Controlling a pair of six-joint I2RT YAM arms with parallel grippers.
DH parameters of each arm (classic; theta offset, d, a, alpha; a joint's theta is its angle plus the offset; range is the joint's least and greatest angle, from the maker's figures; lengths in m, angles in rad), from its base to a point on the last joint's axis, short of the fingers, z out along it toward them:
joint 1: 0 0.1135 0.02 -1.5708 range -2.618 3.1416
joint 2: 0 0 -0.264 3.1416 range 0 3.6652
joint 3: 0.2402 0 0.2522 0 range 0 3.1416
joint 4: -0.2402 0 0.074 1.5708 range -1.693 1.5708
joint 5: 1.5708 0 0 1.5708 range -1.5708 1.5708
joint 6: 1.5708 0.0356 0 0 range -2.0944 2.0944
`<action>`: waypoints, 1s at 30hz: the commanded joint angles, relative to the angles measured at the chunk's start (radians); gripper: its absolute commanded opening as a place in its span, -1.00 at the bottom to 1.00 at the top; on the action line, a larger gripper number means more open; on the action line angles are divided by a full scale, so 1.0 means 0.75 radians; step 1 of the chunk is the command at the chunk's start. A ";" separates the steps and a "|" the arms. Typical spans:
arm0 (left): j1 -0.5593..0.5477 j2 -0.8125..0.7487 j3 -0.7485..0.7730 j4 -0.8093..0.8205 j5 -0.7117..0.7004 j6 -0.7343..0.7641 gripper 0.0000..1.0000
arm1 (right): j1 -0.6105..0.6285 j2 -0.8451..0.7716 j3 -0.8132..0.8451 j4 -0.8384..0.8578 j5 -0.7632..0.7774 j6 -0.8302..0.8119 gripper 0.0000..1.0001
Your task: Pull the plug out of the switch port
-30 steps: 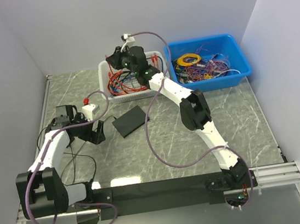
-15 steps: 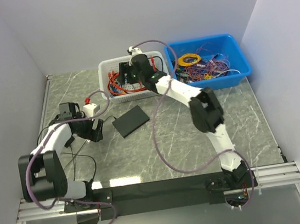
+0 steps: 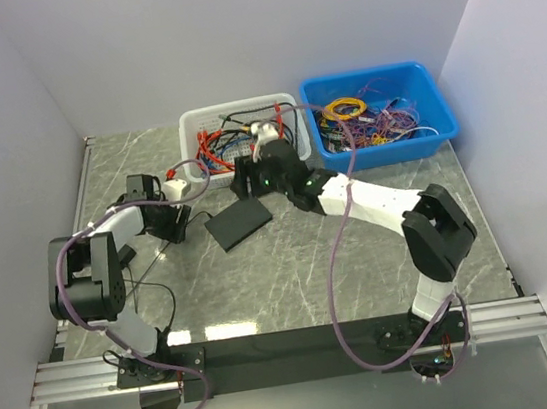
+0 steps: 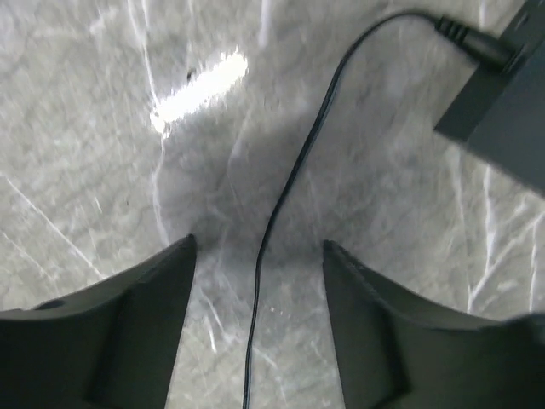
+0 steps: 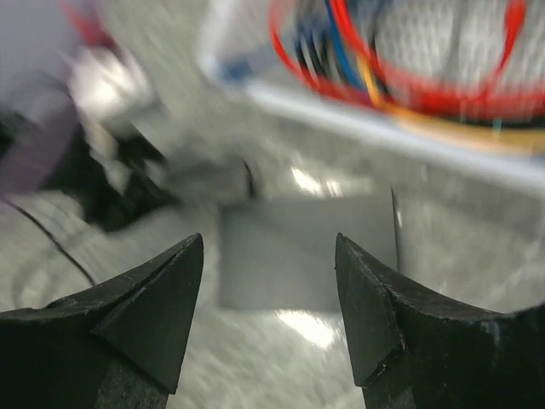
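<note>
A flat matte-black rectangular switch (image 3: 238, 221) lies on the table left of its middle, just nearer than a white mesh basket of coloured wires (image 3: 187, 140) that stands at the far edge. A small black barrel plug (image 4: 473, 43) sits in a port on the switch's left side. Its thin black cable (image 4: 294, 175) trails off across the table toward the left edge.

The left jaws stand apart, low over the table, with the cable running between them and nothing clamped. The right jaws are also apart and empty, hovering over the far part of the switch — that view is blurred.

What could go wrong: the left jaws straddle the cable well short of the plug, so closing here would likely grip wire, and a pull could strain it or slip along it. The switch looks light and nothing pins it down — a tug may drag the whole box instead of freeing the plug. The right jaws could also snag the basket's wires close behind them.

The table (image 3: 362, 263) is grey, marble-patterned and glossy, with bright glare. A blue plastic bin of tangled wires (image 3: 417, 143) fills the far right corner. Plain pale walls close in on three sides.
</note>
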 commanded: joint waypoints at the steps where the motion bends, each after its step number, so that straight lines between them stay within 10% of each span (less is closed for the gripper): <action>1: -0.009 0.073 -0.008 0.028 -0.067 0.004 0.25 | 0.022 0.015 -0.067 0.057 0.017 0.047 0.40; 7: -0.009 0.050 -0.064 -0.098 0.129 0.092 -0.18 | 0.022 0.054 -0.091 0.094 -0.040 0.070 0.40; 11: -0.011 0.022 -0.109 -0.141 0.160 0.137 -0.99 | 0.022 0.067 -0.079 0.092 -0.077 0.090 0.39; 30: -0.002 -0.524 -0.174 -0.377 0.350 0.200 -1.00 | 0.173 0.517 0.418 -0.090 -0.216 0.037 0.28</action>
